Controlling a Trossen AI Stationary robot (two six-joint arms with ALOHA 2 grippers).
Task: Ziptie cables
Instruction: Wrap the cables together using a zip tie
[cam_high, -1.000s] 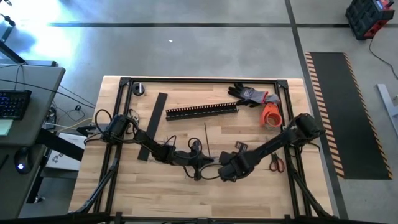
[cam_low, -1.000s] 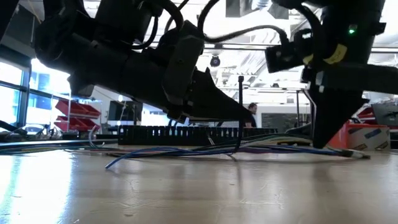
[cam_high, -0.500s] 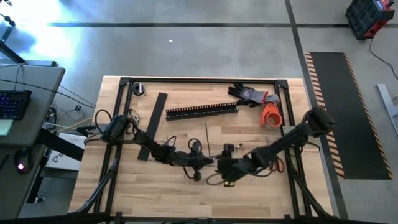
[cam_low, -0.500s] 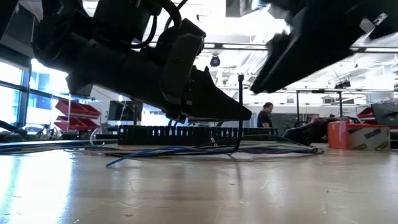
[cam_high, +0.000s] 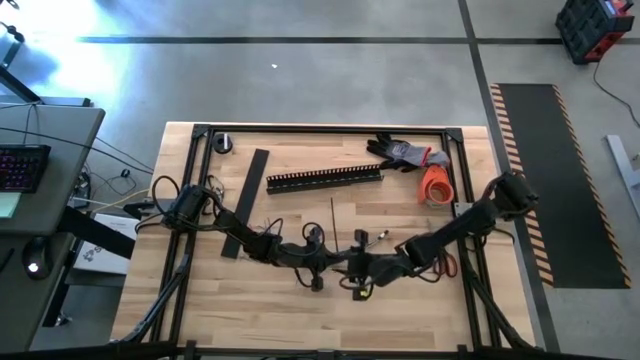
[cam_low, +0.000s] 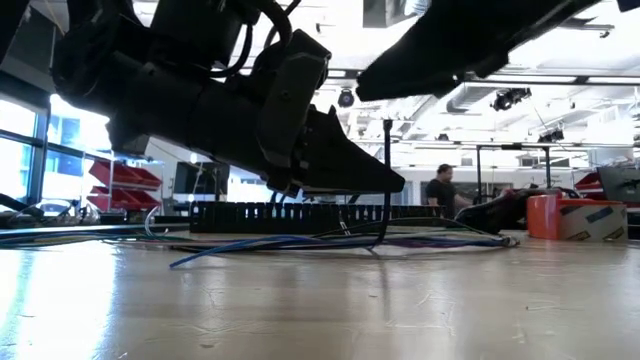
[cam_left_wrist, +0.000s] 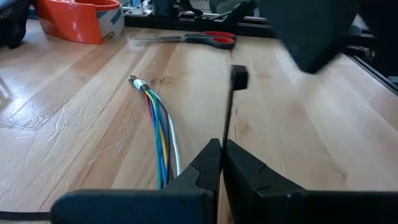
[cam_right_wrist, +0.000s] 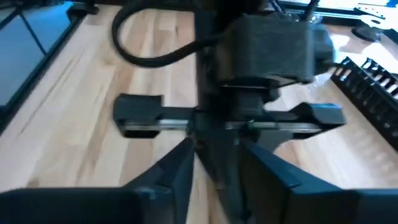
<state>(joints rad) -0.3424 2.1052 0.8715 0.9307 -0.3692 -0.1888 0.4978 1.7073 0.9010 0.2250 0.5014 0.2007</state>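
- Standing upright between the left gripper's (cam_left_wrist: 221, 163) pressed-together fingers is the very thin dark plastic ziptie (cam_left_wrist: 227, 112), its long axis close to vertical in the low view and its small square head at 12 o'clock, above the fingertips.
- In the high view the ziptie (cam_high: 333, 222) shows as a slim line running from 12 to 6 o'clock at mid-table, just below the long black slotted plastic channel (cam_high: 324, 179).
- The loose bundle of thin coloured-and-white cables (cam_left_wrist: 159, 134) lies flat on the pale wooden table (cam_left_wrist: 74, 124), its long axis running away from the left gripper, the tipped end pointing toward the red-handled scissors (cam_left_wrist: 198, 39) and the orange tape roll (cam_left_wrist: 79, 18).
- In the low view the cables (cam_low: 300, 242) stretch from 9 to 3 o'clock in front of the channel.
- The right gripper (cam_right_wrist: 214, 162) faces the left arm's wrist at close range; its fingers stand partly spread, and I cannot tell whether they touch anything.
- Compared with a second ago, the right gripper (cam_high: 360, 272) has shifted toward 9 o'clock, from beside the scissors (cam_high: 446, 263) to just beside the left gripper (cam_high: 328, 258).
- In the low view the right arm no longer hangs down at 3 o'clock; it now crosses the top at 1 o'clock.
- The ziptie has kept its place, but the cables' tipped end has shifted toward 9 o'clock in the low view.
- A grey-and-black glove (cam_high: 400, 152) lies at 1 o'clock.
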